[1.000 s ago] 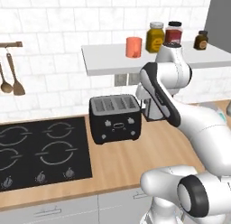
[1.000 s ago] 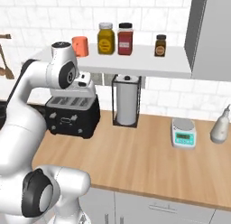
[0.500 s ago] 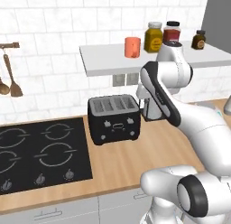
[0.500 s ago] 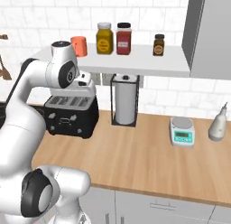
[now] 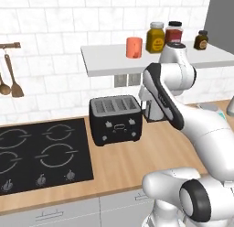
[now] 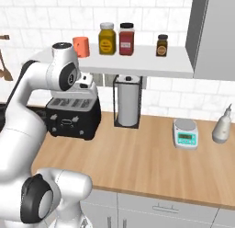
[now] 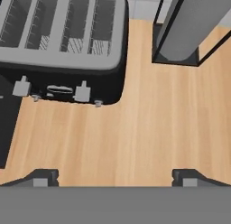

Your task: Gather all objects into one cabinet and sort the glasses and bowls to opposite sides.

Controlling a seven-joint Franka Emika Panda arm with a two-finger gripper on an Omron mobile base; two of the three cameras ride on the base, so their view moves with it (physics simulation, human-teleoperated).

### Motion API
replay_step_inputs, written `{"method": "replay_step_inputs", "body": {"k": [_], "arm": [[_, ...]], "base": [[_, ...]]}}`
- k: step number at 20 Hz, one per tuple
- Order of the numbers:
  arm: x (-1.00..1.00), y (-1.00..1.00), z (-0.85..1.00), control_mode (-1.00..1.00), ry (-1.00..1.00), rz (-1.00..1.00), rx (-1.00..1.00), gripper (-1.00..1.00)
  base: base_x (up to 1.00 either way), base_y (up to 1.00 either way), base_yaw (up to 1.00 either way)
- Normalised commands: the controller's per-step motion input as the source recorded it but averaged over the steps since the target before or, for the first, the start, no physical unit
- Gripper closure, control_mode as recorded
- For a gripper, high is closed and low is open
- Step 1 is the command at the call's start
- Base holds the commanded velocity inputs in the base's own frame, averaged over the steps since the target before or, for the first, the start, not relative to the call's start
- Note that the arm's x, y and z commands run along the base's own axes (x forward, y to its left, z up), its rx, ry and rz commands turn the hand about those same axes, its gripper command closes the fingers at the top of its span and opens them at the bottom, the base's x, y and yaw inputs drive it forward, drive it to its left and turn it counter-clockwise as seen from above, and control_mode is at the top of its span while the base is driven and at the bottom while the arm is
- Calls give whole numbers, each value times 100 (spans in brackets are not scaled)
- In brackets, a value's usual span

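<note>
An orange-red cup [image 5: 134,47] [image 6: 81,46] stands at the left end of a white wall shelf [image 6: 137,64], beside some jars. The cabinet's flat grey door [image 6: 213,34] [image 5: 221,13] hangs at the shelf's right end. My gripper [image 7: 115,175] [image 6: 88,86] points down at the wooden counter just right of the toaster, well below the cup. It is open, with nothing between its fingertips [image 7: 40,177]. The red cup, the grey cup and the reddish-brown bowl are out of view.
A black toaster [image 5: 115,120] [image 7: 63,42] sits left of a paper-towel holder [image 6: 127,103] [image 7: 189,24]. A yellow jar [image 6: 107,38], a red jar [image 6: 126,38] and a small dark bottle [image 6: 161,45] share the shelf. A scale [image 6: 186,133], a spray bottle [image 6: 222,125] and a stove [image 5: 36,153] are nearby.
The whole picture has shifted only slightly. The arm holds nearly the same pose over the counter, and the gripper stays open.
</note>
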Motion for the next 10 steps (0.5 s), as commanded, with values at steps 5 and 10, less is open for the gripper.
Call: {"method": "replay_step_inputs", "body": {"k": [5,10], "arm": [[-19,-2,2,-100,-43,3,-5,-100],[-2,0,14,-100,-47,3,-6,-100]], "base": [[0,0,0],[0,0,0]]}}
